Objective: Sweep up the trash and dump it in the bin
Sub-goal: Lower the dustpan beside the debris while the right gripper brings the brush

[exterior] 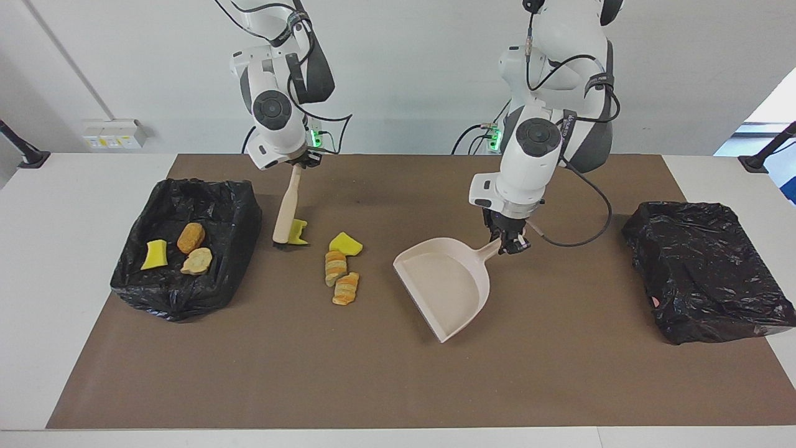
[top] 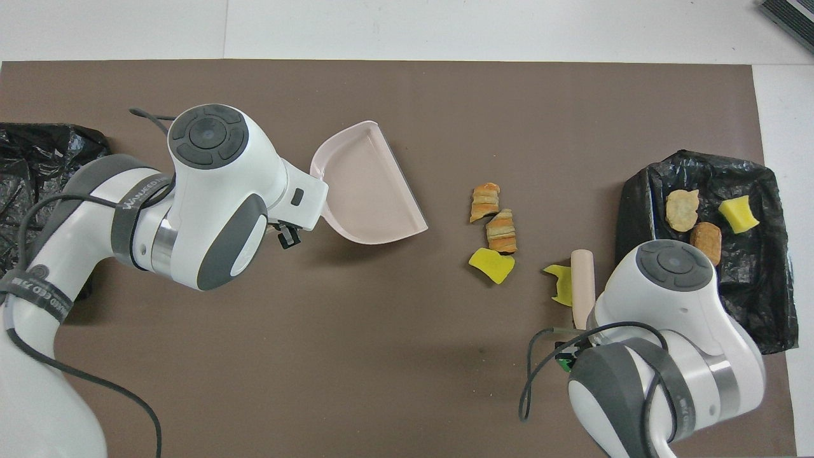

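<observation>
Facing view, from its left edge: a black-lined bin (exterior: 186, 249) at the right arm's end of the surface (exterior: 385, 386) holds three pieces of trash, a yellow sponge bit (exterior: 154, 254), a golden-brown nugget (exterior: 191, 237) and a pale lump (exterior: 197, 261). Beside it the right pincer (exterior: 301, 163) is clamped on the handle of a brush (exterior: 286, 214), bristles down on the mat, touching a yellow scrap (exterior: 301, 232). Next lie another yellow chunk (exterior: 346, 244) and two striped bread pieces (exterior: 340, 278). Past them the left pincer (exterior: 507, 241) grips the handle of a beige dustpan (exterior: 443, 287). A second black bin (exterior: 709, 270) sits at the left arm's end.
</observation>
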Robot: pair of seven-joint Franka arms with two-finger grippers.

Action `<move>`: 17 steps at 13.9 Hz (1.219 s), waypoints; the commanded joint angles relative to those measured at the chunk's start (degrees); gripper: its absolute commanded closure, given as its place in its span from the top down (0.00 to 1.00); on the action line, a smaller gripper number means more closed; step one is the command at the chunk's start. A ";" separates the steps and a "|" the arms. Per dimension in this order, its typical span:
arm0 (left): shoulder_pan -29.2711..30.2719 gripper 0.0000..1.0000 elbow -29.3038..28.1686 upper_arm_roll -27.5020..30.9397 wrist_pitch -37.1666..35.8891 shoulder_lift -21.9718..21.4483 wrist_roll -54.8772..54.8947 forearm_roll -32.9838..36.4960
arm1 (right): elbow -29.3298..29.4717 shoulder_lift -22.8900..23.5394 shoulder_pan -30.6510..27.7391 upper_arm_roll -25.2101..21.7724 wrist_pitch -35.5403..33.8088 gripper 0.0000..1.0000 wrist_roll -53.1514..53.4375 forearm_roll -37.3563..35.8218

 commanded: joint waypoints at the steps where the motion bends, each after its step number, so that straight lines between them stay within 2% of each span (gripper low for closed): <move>1: -3.01 0.00 -3.31 0.68 0.63 -1.91 0.69 1.98 | 4.03 2.75 -0.26 0.38 0.28 0.00 -2.03 7.09; 3: -3.89 0.00 -3.83 0.68 0.98 -1.65 -0.01 1.99 | 7.11 4.51 0.96 0.91 0.20 0.00 -1.86 10.45; 5: -4.77 0.00 -4.62 0.68 1.42 -1.74 -1.94 1.90 | 11.85 6.79 2.90 0.82 -2.34 0.00 1.55 9.15; 9: -5.92 0.00 -9.27 0.68 6.77 -2.96 -2.12 2.42 | 14.77 4.26 2.90 0.91 -7.61 0.00 5.18 -2.61; 11: -5.92 0.00 -9.29 0.68 7.14 -3.05 -2.03 4.35 | 13.29 2.33 3.34 1.08 -10.35 0.00 4.48 -8.68; 14: -5.92 0.00 -9.28 0.68 7.75 -2.97 -1.86 5.41 | 4.52 -2.24 2.56 1.00 -4.05 0.00 0.53 -9.23; 17: -6.27 0.00 -9.90 0.68 8.01 -3.23 -2.03 5.33 | 1.68 0.11 3.16 1.00 -0.96 0.00 1.39 -7.31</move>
